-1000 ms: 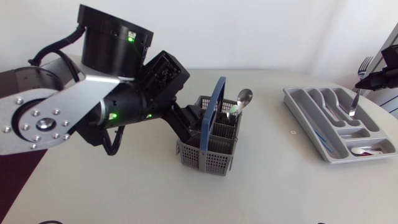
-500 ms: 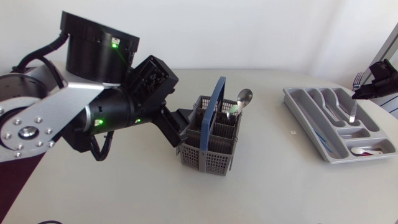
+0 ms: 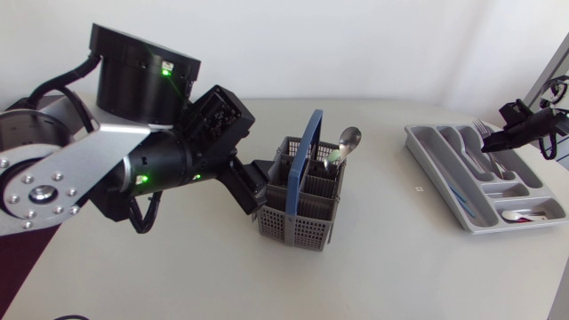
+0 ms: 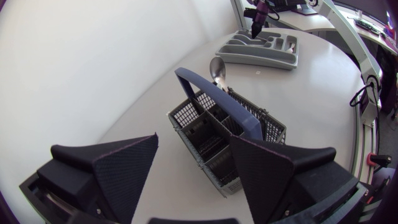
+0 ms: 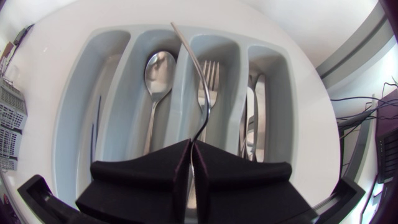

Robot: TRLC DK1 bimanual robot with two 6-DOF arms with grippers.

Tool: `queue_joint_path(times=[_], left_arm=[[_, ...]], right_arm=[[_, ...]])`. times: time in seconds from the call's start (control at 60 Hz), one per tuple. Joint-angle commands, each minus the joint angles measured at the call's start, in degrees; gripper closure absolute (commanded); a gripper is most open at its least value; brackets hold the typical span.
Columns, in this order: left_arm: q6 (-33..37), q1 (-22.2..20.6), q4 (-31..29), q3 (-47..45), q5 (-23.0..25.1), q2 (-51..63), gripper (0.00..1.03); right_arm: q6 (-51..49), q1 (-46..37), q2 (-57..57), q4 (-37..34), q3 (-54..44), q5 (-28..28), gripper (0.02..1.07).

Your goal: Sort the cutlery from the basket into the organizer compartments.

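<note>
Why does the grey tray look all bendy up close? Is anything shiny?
Right wrist view: the fisheye lens bows the organizer outward, and light glints off the spoon lying in it. Head view: the organizer has straight walls, and shadows are soft.

Off-white table [image 3: 400, 267], matte top, far edge curved. Light was soft and even, and shadows on the top were faint. 1 plain white wall [image 3: 356, 53] stood behind the far edge. Dark maroon floor [image 3: 18, 262] showed past the near-left corner.
</note>
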Motion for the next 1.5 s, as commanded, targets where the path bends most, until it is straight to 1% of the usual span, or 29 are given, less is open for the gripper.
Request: queue_joint_path(times=[0.0,0.05,0.1,0.167,0.267,0.333,0.35,0.417,0.5,0.517,0.667,0.767,0.8,0.85,1.0,1.1,1.133,1.15,1.2,1.3,1.35,1.417,1.483], left_arm=[[1.07,0.33,-0.24,-1.58,-0.19,-0.82,0.24],[1.07,0.33,-0.24,-1.66,-0.19,-0.91,0.24],[1.07,0.33,-0.24,-1.75,-0.19,-1.00,0.24],[1.07,0.33,-0.24,-1.93,-0.19,-1.18,0.24],[1.07,0.33,-0.15,-2.37,-0.19,-1.26,0.24],[1.07,0.33,-0.15,-2.72,-0.19,-1.44,0.24],[1.07,0.24,-0.07,-2.81,-0.19,-1.62,0.24],[1.07,0.33,0.02,-3.16,-0.19,-1.79,0.24],[1.07,0.42,0.02,-3.60,-0.19,-2.32,0.24],[1.07,0.42,0.02,-3.86,-0.19,-2.41,0.24],[1.07,0.51,0.02,-5.62,-0.10,-3.64,0.25],[1.07,0.51,0.02,-6.94,-0.10,-4.52,0.25],[1.33,0.59,0.02,-7.73,-0.10,-4.78,0.28],[1.68,0.77,0.02,-8.43,-0.02,-5.04,0.28],[2.47,1.03,0.02,-10.45,0.60,-5.75,0.39],[3.27,1.38,0.64,-11.86,0.60,-5.75,0.44],[3.35,1.47,0.99,-12.30,0.69,-5.66,0.44],[3.53,1.56,1.34,-12.74,0.95,-5.57,0.47],[3.79,1.65,1.78,-13.26,0.95,-5.39,0.50],[4.50,1.65,2.31,-14.32,1.83,-5.22,0.60],[4.67,1.65,3.10,-15.02,2.09,-5.04,0.66],[4.76,1.65,4.15,-15.81,2.09,-4.87,0.70],[4.94,1.65,5.56,-16.69,2.18,-3.99,0.75]], right_arm=[[0.94,0.25,1.62,-0.63,1.15,0.10,1.01],[1.11,0.25,1.36,-0.01,0.18,0.10,1.00],[1.20,0.25,1.01,0.87,-0.88,0.10,0.94],[1.20,0.25,0.39,2.01,-2.11,0.10,0.80],[1.47,0.17,-1.37,3.24,-3.69,0.10,0.78],[1.55,0.17,-3.48,4.56,-5.97,0.10,0.63],[1.55,0.17,-4.27,4.91,-6.76,0.10,0.61],[1.55,0.25,-7.70,7.37,-10.90,0.10,0.57],[1.55,0.69,-12.79,10.27,-17.05,-0.07,0.57],[1.55,0.87,-14.81,11.59,-19.68,-0.07,0.56],[0.94,3.42,-26.77,17.92,-34.63,-1.13,0.56],[0.94,6.23,-33.54,19.85,-42.27,-2.01,0.56],[1.20,7.55,-36.00,20.73,-45.00,-2.18,0.56],[1.47,9.57,-38.81,21.79,-48.69,-2.80,0.56],[4.01,15.46,-43.20,25.30,-55.72,-3.15,0.56],[6.30,19.50,-43.91,26.53,-57.74,-3.94,0.57],[6.91,20.20,-43.91,26.88,-57.92,-4.11,0.59],[7.88,21.08,-43.91,27.50,-58.27,-4.20,0.62],[8.94,22.40,-43.82,28.11,-58.71,-4.73,0.63],[11.31,25.39,-43.38,30.49,-59.85,-4.99,0.76],[12.98,26.88,-42.59,31.98,-60.29,-5.26,0.84],[14.12,28.20,-41.62,32.77,-60.29,-6.14,0.90],[15.35,29.43,-39.78,34.00,-59.85,-7.02,0.99]])
